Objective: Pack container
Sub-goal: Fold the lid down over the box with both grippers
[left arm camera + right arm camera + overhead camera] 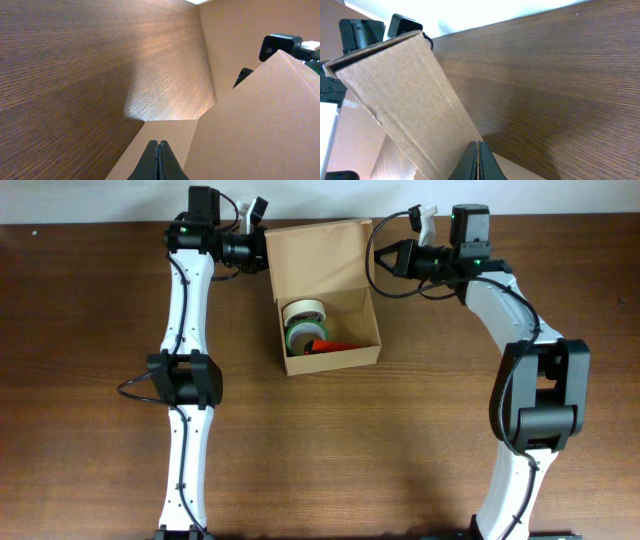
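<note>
While folding that lid down, push from both corners together, slow and even (avoids twisting the hinge or skating the box across the desk (100, 430)).

Sitting in the upper middle of the overhead view: container (335, 358), tan cardboard, flap lid (315, 255) raised along the top edge in the frame. Inside, against the left wall, stacked tape rolls (303, 320), plus a red-orange item (335, 345) just below and to the right, too small to name.

Left hand (262, 252) parked at the upper-left corner of the flap, right hand (382, 260) at the upper-right corner, flanking the lid. From the wrist views, both pinched fully closed, fingertips pressed together, nothing visible between them. Touching the cardboard or only just beside it? Cannot tell from these angles.

Reads as the closing step, with the packing seemingly done. Best approach:
- Use the closed hands as blunt pushers.
- Get behind the flap's free edge and tip it forward over the opening.
- Check for the tape stack poking above the rim before pressing flat.
- Ease off at the first sign of the base sliding.

Writing, brands, labels: none readable anywhere. Plain unmarked cardboard, and no legible print on the rolls from above.
</note>
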Motion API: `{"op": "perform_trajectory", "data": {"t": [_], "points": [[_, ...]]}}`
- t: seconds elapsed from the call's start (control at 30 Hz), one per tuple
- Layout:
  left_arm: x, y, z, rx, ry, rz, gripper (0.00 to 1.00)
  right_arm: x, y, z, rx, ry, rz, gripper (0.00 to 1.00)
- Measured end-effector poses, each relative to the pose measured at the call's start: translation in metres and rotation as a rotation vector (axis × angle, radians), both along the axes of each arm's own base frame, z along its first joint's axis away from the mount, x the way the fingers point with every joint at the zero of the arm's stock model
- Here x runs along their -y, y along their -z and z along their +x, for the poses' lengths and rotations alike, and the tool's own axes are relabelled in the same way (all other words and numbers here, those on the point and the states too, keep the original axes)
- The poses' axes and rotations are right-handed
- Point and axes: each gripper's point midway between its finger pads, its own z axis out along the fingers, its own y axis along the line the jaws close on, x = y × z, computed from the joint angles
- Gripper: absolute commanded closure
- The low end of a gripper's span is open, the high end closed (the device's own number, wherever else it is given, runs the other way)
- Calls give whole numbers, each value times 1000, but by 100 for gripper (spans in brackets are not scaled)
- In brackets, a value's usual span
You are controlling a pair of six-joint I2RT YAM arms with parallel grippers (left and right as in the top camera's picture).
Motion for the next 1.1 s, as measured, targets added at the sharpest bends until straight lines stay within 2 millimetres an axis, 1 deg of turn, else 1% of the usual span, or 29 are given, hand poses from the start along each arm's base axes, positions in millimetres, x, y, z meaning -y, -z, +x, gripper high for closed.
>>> {"op": "perform_trajectory", "data": {"t": [0.17,0.33,0.47,0.6,0.67,0.77,0.87,0.93,1.0,1.1], "points": [[0,-1,0,7,3,2,99,0,-4,-1,-20,-3,-3,96],[-1,-10,-1,31,4,10,98,0,-12,-3,-36,-13,-16,96],[-4,-29,-6,56,-4,48,98,2,-17,-9,-64,-25,-51,96],[-7,-62,-16,105,-2,83,98,4,-27,-9,-45,-38,-86,96],[-8,-74,-22,122,3,94,98,4,-32,-9,-28,-45,-97,96],[-9,-83,-32,124,14,110,98,5,-37,-8,-16,-46,-107,96],[-8,-80,-40,103,31,134,98,5,-41,-8,-8,-52,-117,96],[-7,-74,-48,74,42,157,99,5,-42,-10,-11,-57,-123,97],[-5,-68,-56,52,62,183,98,6,-40,-12,-19,-59,-134,96],[1,-59,-66,30,91,231,99,7,-32,-18,-49,-62,-172,97]]}}
